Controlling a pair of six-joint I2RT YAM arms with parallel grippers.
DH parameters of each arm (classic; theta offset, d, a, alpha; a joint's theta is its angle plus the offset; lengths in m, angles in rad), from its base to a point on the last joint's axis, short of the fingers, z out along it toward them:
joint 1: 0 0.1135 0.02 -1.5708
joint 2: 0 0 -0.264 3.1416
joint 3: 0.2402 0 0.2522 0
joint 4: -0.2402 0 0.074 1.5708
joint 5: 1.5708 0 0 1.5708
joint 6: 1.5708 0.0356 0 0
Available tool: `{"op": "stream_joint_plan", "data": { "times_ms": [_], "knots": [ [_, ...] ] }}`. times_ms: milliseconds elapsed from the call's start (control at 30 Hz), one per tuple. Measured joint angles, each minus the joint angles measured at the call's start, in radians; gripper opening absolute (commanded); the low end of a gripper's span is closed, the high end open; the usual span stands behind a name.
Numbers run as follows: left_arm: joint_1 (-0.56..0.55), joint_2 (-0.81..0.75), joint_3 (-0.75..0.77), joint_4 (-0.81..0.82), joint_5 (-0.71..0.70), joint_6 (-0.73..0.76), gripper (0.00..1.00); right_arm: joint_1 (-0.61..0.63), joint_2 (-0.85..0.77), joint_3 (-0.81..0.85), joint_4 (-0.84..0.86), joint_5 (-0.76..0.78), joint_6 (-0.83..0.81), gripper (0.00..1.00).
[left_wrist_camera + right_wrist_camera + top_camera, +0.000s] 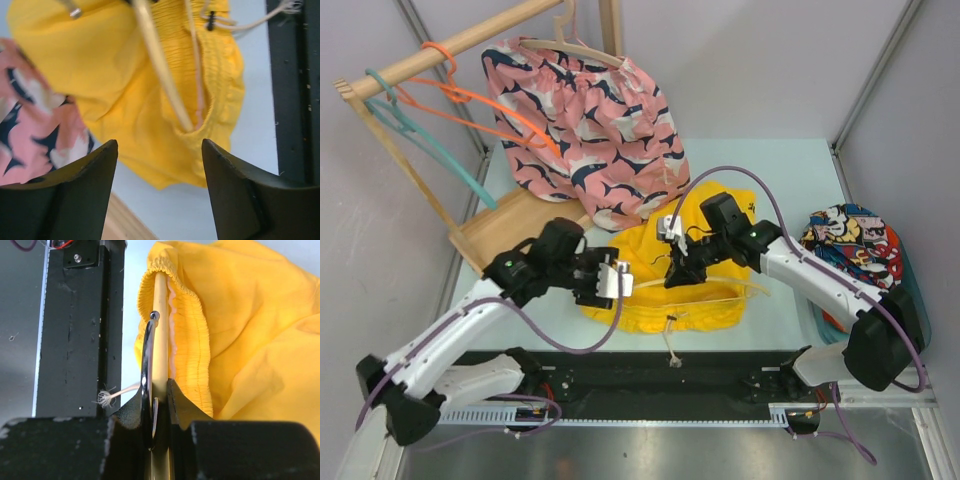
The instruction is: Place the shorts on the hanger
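The bright yellow shorts point(665, 290) lie on the table between my two arms. The pale-yellow hanger point(160, 325) runs into the elastic waistband, one arm reaching the waistband's corner point(190, 122). My right gripper point(160, 390) is shut on the hanger's bar, with a dark shiny curved piece pressed beside it; it sits over the middle of the shorts point(675, 268). My left gripper point(159, 150) is open and empty, hovering high over the shorts' left part point(617, 283). The pale drawstring point(240, 24) trails onto the black strip.
Pink whale-print shorts point(585, 110) hang on a beige wooden hanger from the wooden rack point(440, 50), with orange point(470, 98) and teal point(415, 128) hangers beside them. The rack's base point(505, 228) is left of the shorts. A multicoloured garment point(850, 248) lies at the right.
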Motion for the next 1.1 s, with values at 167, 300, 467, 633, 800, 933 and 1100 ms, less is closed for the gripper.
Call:
{"op": "stream_joint_plan", "data": {
  "times_ms": [167, 300, 467, 633, 800, 933, 1100],
  "knots": [
    [0.073, -0.123, -0.043, 0.010, 0.004, -0.047, 0.75, 0.000, -0.021, -0.016, 0.038, -0.013, 0.002, 0.00],
    [0.083, -0.076, -0.094, -0.003, 0.013, -0.064, 0.79, 0.000, -0.028, -0.019, 0.055, -0.017, -0.003, 0.00],
    [0.091, 0.025, -0.176, 0.058, 0.005, -0.125, 0.72, 0.004, -0.054, -0.033, 0.067, -0.019, -0.015, 0.00],
    [0.093, 0.035, -0.192, 0.130, 0.053, -0.175, 0.23, 0.011, -0.069, -0.041, 0.082, -0.019, -0.028, 0.00],
    [0.110, 0.060, -0.192, 0.165, 0.090, -0.252, 0.00, 0.016, -0.087, -0.063, 0.093, -0.007, -0.018, 0.32],
    [0.109, 0.051, -0.196, 0.178, 0.101, -0.237, 0.00, 0.000, -0.137, -0.066, 0.100, 0.010, 0.059, 0.96],
    [0.100, -0.042, -0.269, 0.180, 0.090, -0.163, 0.00, -0.142, -0.285, -0.066, 0.078, 0.008, 0.201, 0.97]
  ]
}}
